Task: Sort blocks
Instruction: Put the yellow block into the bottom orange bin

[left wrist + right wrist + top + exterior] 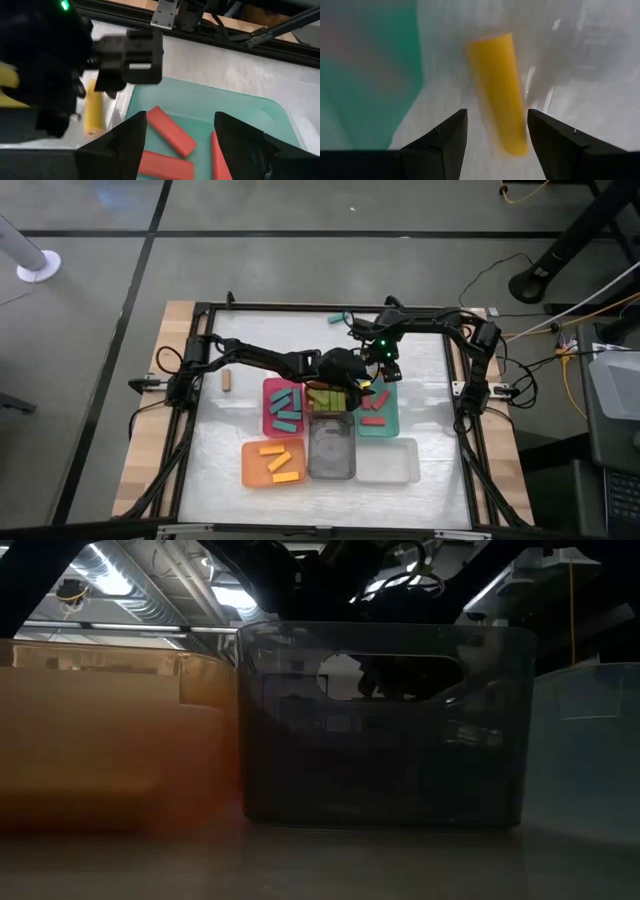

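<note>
Your right gripper (495, 131) is hanging with its jaws spread wide and empty, straddling a yellow block (499, 92) that is lying on the bench (420, 360) just beside the teal tray (390, 412). Your left gripper (180, 142) is hovering over that teal tray, jaws also wide apart and gripping nothing; red blocks (170, 131) are lying inside below it. Moving outward, the pink tray (268, 408) is holding teal blocks (287, 406), the orange tray (250, 466) is holding yellow-orange blocks (278, 462), and lime green blocks (326, 397) are sitting between the pink and teal trays. A brown block (227, 380) and a stray teal block (339, 318) are lying loose on the bench.
</note>
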